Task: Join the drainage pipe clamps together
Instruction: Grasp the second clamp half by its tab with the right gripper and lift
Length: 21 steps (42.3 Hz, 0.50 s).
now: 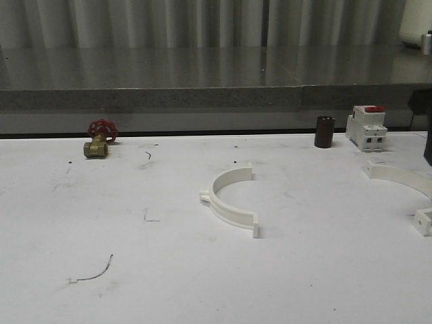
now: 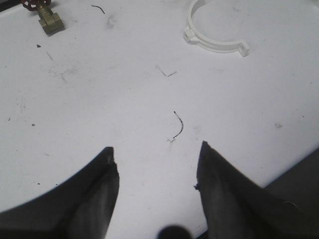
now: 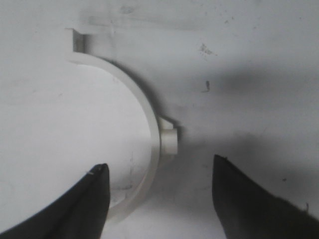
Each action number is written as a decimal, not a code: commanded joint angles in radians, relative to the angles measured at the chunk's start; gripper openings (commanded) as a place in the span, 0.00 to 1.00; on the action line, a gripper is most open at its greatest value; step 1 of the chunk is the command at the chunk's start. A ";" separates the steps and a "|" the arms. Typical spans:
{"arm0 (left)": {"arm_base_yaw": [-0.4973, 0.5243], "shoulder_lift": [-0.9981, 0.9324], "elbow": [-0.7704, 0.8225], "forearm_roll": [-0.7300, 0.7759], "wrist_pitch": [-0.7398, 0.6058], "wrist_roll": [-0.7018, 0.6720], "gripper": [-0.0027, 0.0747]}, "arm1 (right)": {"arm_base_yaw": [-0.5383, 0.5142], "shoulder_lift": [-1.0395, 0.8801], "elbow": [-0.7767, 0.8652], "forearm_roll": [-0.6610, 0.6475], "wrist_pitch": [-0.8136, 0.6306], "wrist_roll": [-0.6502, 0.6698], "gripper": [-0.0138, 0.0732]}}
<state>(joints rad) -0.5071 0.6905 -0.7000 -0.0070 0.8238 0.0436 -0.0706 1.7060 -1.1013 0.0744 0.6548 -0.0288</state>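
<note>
Two white drainage pipe clamps on the white bench [image 1: 135, 283], well apart from each other. First clamp [image 1: 231, 200] lying flat near the middle of the bench, arc bulging toward the left, small square tabs at both ends and one more tab on the outer curve. Also seen in the left wrist view [image 2: 213, 31], far beyond the left pincer [image 2: 157, 167]. Second clamp [image 1: 405, 179] at the right edge of the front view, cut off by the frame, with a small square tab [image 1: 422, 221] nearer the front. Same clamp in the right wrist view [image 3: 144, 129], flat on the bench, one end tab and a side tab [image 3: 169, 137] clear to see.

Left pincer released, jaws spread wide above bare bench, touching nothing, with a thin dark squiggle mark [image 2: 178, 125] just ahead of it. Right pincer [image 3: 158, 199] also released, jaws wide apart, with the band of the second clamp well below the two fingers; no contact with the clamp.

At the far left of the bench, a brass valve [image 1: 98, 144] with a red handwheel. At the far right, a dark cylinder [image 1: 325, 131] standing upright, and just beside it a white breaker [image 1: 366, 128] with a red top. Behind the bench, a grey ledge [image 1: 202, 94].
</note>
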 commanded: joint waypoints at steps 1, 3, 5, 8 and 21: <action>0.000 -0.001 -0.026 -0.008 -0.065 0.001 0.49 | -0.001 0.009 -0.033 -0.011 -0.092 -0.015 0.71; 0.000 -0.001 -0.026 -0.008 -0.065 0.001 0.49 | -0.001 0.034 -0.033 -0.011 -0.106 -0.015 0.71; 0.000 -0.001 -0.026 -0.008 -0.065 0.001 0.49 | -0.001 0.050 -0.033 -0.011 -0.116 -0.015 0.70; 0.000 -0.001 -0.026 -0.008 -0.065 0.001 0.49 | -0.001 0.073 -0.033 -0.011 -0.123 -0.015 0.68; 0.000 -0.001 -0.026 -0.008 -0.065 0.001 0.49 | -0.001 0.089 -0.033 -0.012 -0.116 -0.015 0.40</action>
<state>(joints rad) -0.5071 0.6905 -0.7000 -0.0070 0.8234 0.0436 -0.0706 1.8425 -1.1056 0.0721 0.5649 -0.0307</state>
